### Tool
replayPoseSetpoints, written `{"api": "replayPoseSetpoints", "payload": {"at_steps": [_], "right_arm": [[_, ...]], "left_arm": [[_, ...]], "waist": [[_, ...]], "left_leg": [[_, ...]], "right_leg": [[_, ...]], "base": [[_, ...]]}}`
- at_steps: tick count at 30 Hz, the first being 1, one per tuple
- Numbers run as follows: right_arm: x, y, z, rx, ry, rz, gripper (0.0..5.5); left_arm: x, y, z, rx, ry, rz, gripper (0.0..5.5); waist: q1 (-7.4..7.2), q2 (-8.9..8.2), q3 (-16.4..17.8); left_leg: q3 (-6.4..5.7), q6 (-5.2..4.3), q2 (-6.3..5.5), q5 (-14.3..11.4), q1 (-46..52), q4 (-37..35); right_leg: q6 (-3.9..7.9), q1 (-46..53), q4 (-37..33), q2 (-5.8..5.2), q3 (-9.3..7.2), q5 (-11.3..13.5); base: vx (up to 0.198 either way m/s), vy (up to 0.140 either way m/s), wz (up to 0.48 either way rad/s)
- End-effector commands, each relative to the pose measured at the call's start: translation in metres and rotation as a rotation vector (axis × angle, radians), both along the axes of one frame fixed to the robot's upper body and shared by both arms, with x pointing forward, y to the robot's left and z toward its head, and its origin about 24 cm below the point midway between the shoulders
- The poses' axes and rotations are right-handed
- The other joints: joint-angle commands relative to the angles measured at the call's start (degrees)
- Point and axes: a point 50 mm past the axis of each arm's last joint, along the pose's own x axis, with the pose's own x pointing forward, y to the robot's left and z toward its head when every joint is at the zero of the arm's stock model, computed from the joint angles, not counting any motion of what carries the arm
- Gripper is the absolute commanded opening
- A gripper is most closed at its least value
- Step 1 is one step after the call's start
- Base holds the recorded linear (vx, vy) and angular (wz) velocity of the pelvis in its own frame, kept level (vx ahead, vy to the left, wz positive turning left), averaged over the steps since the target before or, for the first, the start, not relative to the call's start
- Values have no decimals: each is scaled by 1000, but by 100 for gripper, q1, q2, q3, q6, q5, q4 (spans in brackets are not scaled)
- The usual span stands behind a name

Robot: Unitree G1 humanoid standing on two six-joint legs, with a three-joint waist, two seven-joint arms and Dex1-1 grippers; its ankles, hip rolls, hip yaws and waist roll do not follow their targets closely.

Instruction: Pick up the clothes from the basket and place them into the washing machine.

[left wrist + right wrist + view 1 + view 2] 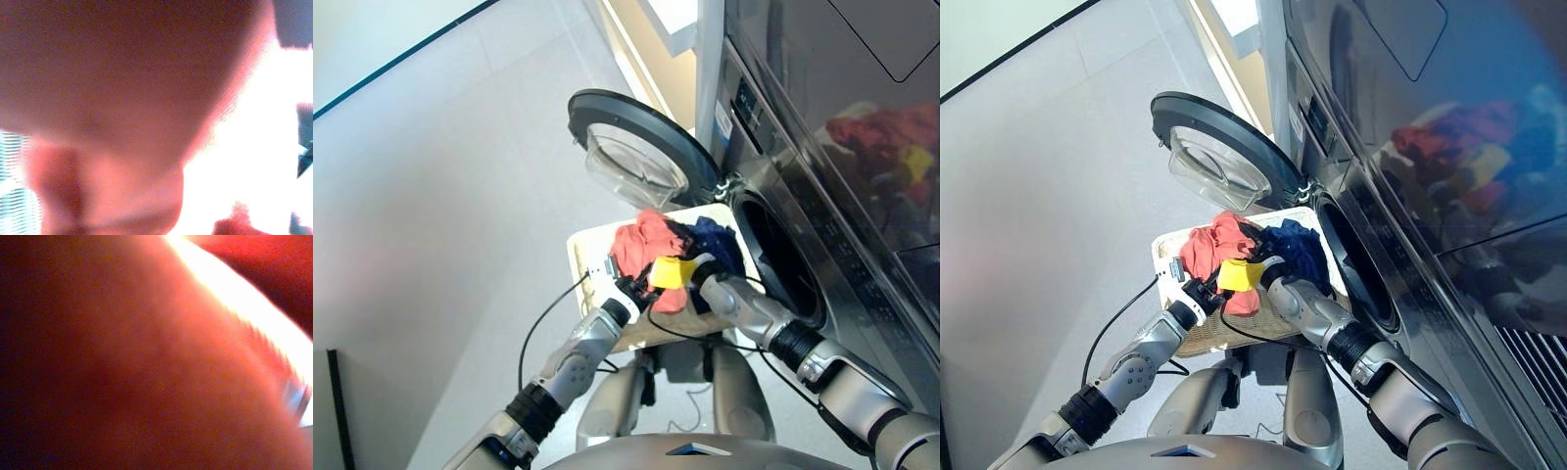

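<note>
Beside the washing machine (803,235), both grippers are buried in the coral-red garment (644,250) for lifting; their grip cannot be told.

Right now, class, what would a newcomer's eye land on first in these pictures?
The coral-red garment heaped in the cream basket, with both of the robot's tools (left, right) pushed into the pile. Beside it, the washing machine stands with its round glass door swung wide open.

floor (440,196): pale grey tiles | dark strip (401,64) along wall, possibly skirting
</note>
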Motion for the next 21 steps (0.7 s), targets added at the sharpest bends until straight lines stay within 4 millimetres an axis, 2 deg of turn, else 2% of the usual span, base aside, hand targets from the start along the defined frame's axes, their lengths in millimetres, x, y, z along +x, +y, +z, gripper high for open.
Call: {"api": "replayPoseSetpoints", "payload": {"at_steps": [1,7,11,16,21], "right_arm": [[-7,59,44,361,-11,139,0],[-10,51,31,577,156,31,0],[-13,42,23,709,227,-52,0],[-14,19,14,853,254,-201,0],[-11,-3,18,918,199,-292,0]], "left_arm": [[-14,-40,33,-113,-151,-193,550],[-1,-29,44,-56,-228,-126,550],[9,-11,50,-30,-278,-31,550],[19,24,49,-54,-270,253,550],[18,64,41,-98,-225,576,550]], "waist": [[36,-228,-187],[17,-154,-198],[23,-47,-188],[28,18,-170],[88,-13,-145]], "left_leg": [[137,32,-214,-82,-217,370],[165,29,-235,-57,-299,380],[198,28,-244,-71,-315,384],[236,24,-241,-64,-384,406],[211,9,-247,-55,-450,418]], "right_leg": [[467,451,-349,-1,226,-57],[460,350,-324,-5,260,-26],[455,276,-276,-9,309,-31],[440,189,-255,-12,337,-18],[407,109,-219,-10,323,-28]], "base": [[0,0,0],[0,0,0],[0,0,0],[0,0,0],[0,0,0]]}}
